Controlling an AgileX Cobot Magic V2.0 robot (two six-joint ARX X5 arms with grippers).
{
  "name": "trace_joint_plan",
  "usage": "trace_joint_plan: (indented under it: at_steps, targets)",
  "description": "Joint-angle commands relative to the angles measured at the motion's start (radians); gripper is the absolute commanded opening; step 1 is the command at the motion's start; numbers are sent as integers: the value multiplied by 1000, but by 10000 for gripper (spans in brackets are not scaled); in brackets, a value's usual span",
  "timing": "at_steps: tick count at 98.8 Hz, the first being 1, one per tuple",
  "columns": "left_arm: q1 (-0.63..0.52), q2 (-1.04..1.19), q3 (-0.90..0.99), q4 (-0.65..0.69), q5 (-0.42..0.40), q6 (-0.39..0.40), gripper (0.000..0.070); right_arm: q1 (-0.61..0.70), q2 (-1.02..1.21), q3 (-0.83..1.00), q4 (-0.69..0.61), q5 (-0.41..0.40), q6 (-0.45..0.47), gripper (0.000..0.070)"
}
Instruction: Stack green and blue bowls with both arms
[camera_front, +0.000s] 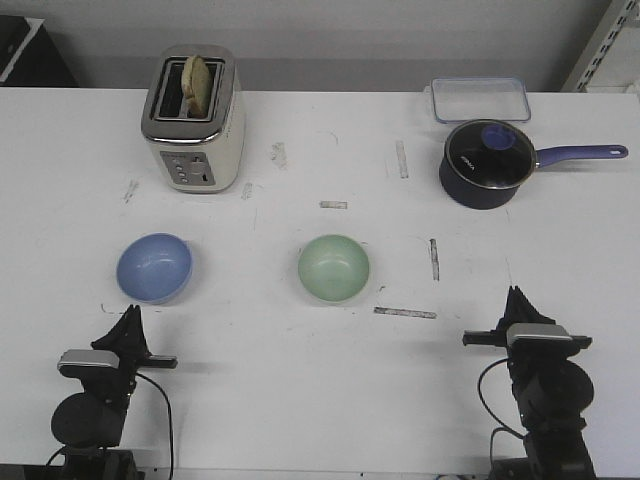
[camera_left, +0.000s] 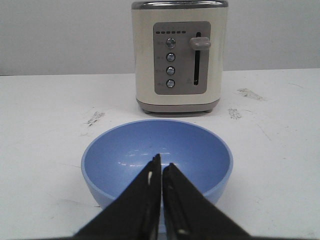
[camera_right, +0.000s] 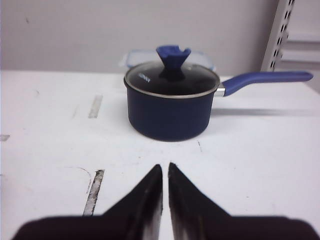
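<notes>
Left arm still, right arm moving, nothing grasped yet. Left gripper (camera_front: 128, 318) at 7 o'clock of the table (camera_front: 300, 400), jaws nearly closed and empty; right gripper (camera_front: 516, 300) at 5 o'clock, same state. Blue bowl (camera_front: 154, 267) sits upright just ahead of the left gripper, at its 12 o'clock; green bowl (camera_front: 334, 267) is near table centre, well apart from the right gripper, at its 10 o'clock. Bowls unstacked. Judgement: approach step. Next move needs jaws opened, then a rim pinch on one bowl. Toaster (camera_front: 195, 118) and saucepan (camera_front: 487, 163) sit far back, likely no obstruction.
</notes>
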Motion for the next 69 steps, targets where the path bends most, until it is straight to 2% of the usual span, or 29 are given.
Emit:
trace_joint_plan:
  at_steps: [1, 33, 69]
  targets:
    - [-2, -2, -22, 10, 1, 13, 2, 1, -47, 5, -13, 0, -4, 15]
    - [-2, -2, -22, 10, 1, 13, 2, 1, -217, 5, -34, 0, -4, 14]
    - [-2, -2, -22, 10, 1, 14, 2, 1, -243, 5, -19, 0, -4, 15]
